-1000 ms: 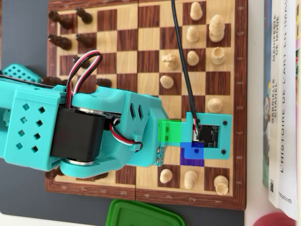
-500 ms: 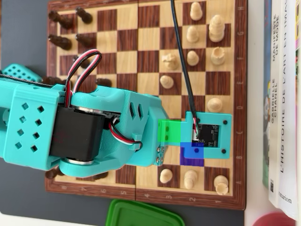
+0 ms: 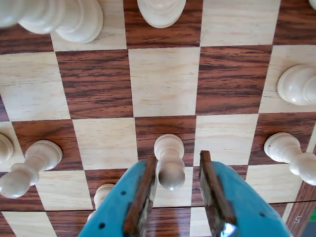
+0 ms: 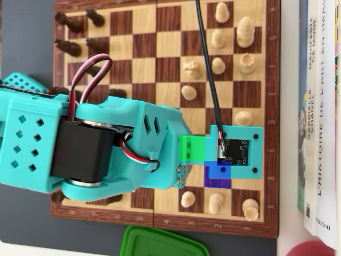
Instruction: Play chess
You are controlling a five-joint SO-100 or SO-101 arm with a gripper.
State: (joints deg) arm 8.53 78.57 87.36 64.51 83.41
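The overhead view shows one chessboard [image 4: 160,69]. On it stand eleven white pieces [image 4: 219,65], all in the right half of the frame, and at least six dark pieces [image 4: 69,47] at the upper left; the arm hides others. One green lid [image 4: 160,242] sits at the bottom edge.

Overhead view: a row of books [image 4: 317,112] lies along the right edge, spines showing French titles. A green plastic lid [image 4: 160,242] sits at the bottom edge. A red rounded object [image 4: 311,249] occupies the bottom right corner, cut off by the frame.
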